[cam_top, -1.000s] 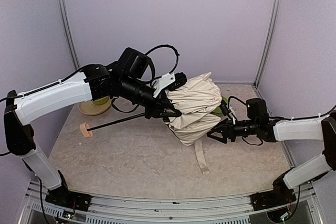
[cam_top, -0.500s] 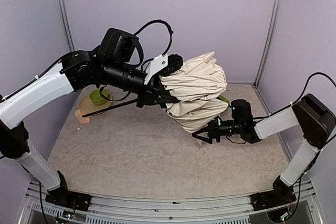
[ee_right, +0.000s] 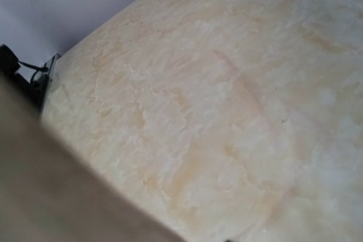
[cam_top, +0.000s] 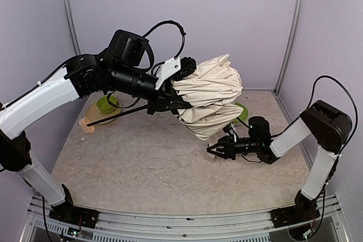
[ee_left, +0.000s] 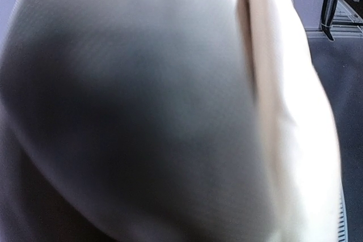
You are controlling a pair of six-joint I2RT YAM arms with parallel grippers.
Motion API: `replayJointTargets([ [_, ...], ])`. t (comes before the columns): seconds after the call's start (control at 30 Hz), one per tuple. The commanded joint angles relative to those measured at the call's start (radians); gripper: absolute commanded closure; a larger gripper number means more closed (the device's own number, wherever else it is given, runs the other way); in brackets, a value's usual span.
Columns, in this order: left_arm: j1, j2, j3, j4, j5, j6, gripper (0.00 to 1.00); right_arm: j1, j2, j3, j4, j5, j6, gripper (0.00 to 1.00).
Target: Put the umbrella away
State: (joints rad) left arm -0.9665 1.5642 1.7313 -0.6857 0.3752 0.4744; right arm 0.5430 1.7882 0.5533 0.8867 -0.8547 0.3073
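Your left gripper (cam_top: 176, 101) pinches the cream-beige fabric folding umbrella (cam_top: 211, 96) aloft; next you probably must bundle it with the right gripper (cam_top: 214, 149) just below, whose grip I cannot tell.

Top ext. cam: high at near edge, looks down & fwd over whole table (cam_top: 142, 162). L wrist cam: v. close, umbrella (ee_left: 170, 111) fabric fills view ahead of jaws. R wrist cam: low, oblique on table beyond jaws. Top & L share umbrella; top & R share table.
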Motion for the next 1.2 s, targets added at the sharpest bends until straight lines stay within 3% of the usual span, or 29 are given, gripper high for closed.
replayJointTargets([
  [0.0, 0.013, -0.047, 0.036, 0.054, -0.007, -0.017, 1.00, 0.011, 0.028, -0.031, 0.093, 0.008, 0.062, 0.75],
  [0.17, 0.019, -0.050, 0.030, 0.063, 0.004, -0.027, 1.00, 0.038, 0.060, -0.030, 0.177, 0.017, 0.093, 0.85],
  [0.27, 0.023, -0.055, 0.031, 0.071, -0.010, -0.036, 1.00, 0.050, 0.083, -0.013, 0.181, 0.010, 0.096, 1.00],
  [0.37, 0.080, -0.059, 0.017, 0.129, -0.078, -0.115, 1.00, 0.063, 0.077, -0.011, 0.146, -0.017, 0.106, 1.00],
  [0.5, 0.311, 0.004, -0.054, 0.216, -0.105, -0.260, 1.00, 0.177, -0.099, -0.024, -0.042, -0.049, 0.018, 1.00],
  [0.6, 0.379, 0.138, -0.081, 0.216, -0.161, -0.274, 1.00, 0.311, -0.276, 0.091, -0.358, -0.084, -0.101, 1.00],
  [0.7, 0.354, 0.262, -0.099, 0.221, -0.151, -0.258, 1.00, 0.364, -0.417, 0.240, -0.510, -0.115, -0.160, 1.00],
  [0.87, 0.240, 0.387, -0.153, 0.191, -0.131, -0.156, 1.00, 0.336, -0.555, 0.452, -0.522, -0.035, -0.251, 1.00],
  [1.17, 0.002, 0.430, -0.283, 0.102, 0.124, 0.111, 1.00, -0.009, -0.575, 0.372, -0.279, 0.291, -0.002, 1.00],
])
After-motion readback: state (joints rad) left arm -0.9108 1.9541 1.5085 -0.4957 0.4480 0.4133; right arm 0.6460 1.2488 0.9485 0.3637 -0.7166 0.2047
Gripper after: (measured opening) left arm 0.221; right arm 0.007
